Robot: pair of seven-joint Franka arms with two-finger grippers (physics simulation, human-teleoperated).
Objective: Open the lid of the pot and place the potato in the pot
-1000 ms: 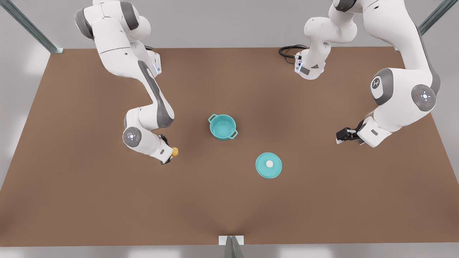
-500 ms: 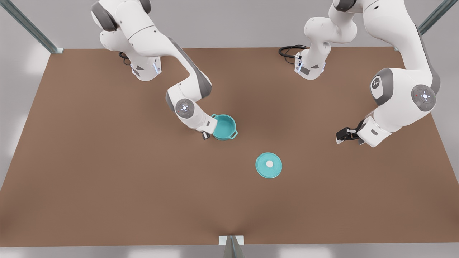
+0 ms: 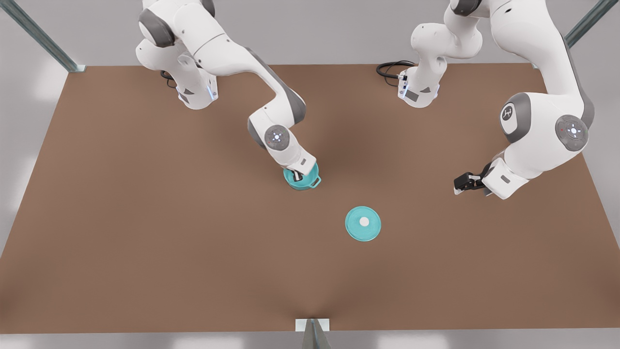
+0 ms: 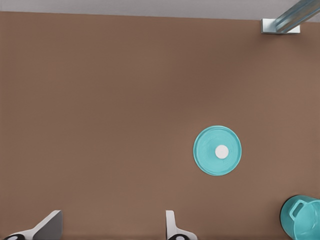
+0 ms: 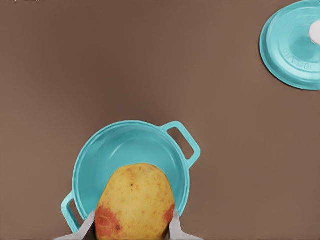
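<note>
**Ana:** Where is the potato (image 5: 135,202) now?

**Ben:** The right pincer (image 5: 132,227) has it, fingers closed on its two sides, and it hangs over the open pot (image 3: 302,180). In the front view this is the arm on the front view's left, with its wrist above the pot.

**Ana:** And the other one?

**Ben:** The left pincer (image 3: 461,183) waits well apart, at the front view's right. Its fingers (image 4: 172,227) stand wide and hold nothing. The pot lid (image 3: 363,223) lies flat on the table (image 3: 145,252), away from the pot.

**Ana:** What can go wrong?

**Ben:** I think the potato is not centred. In the right wrist view it sits over the near rim, not over the middle. If the fingers let go here, it may hit the rim and roll onto the table.

**Ana:** The front view does not tell this?

**Ben:** No, there the wrist covers the potato. The right wrist view gives the offset, but the front view gives where both arms stand.
</note>
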